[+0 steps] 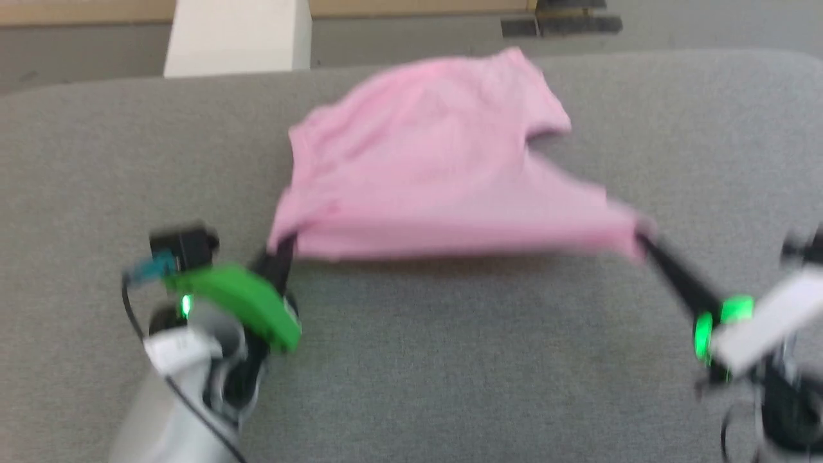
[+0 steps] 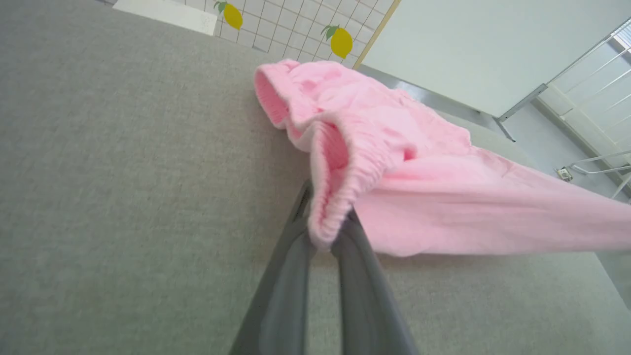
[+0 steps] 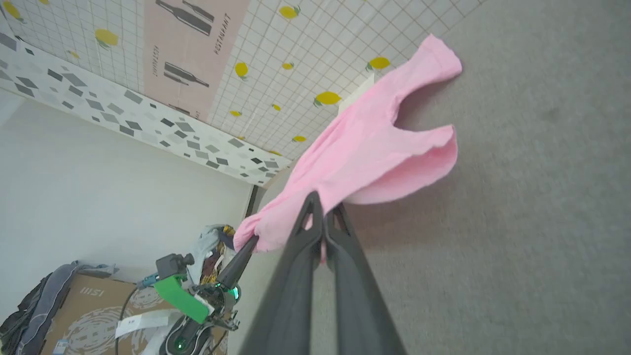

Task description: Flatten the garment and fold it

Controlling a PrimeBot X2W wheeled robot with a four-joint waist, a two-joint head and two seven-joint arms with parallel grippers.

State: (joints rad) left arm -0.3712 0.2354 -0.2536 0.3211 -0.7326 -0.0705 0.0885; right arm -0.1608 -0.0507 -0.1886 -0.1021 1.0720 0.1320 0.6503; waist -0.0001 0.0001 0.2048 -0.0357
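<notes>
Two grippers hold one pink garment (image 1: 437,173). The left gripper (image 1: 281,251) is clamped on the gathered waistband end, and the right gripper (image 1: 643,239) on the opposite near corner. The near edge is stretched taut between them, lifted off the grey surface (image 1: 450,373). The rest lies on the surface beyond the fingertips.

Grey felt-like tabletop (image 1: 450,373) across foregrnd. White block (image 1: 238,35) beyond its far edge. Bkgd: grid-tile wall (image 3: 276,49) w/ lemon prints (image 3: 241,69), pink bottle poster (image 3: 192,44). Cardboard box (image 3: 74,315) in right wrist view's lower left, dark clothes (image 3: 44,291) draped over it.
</notes>
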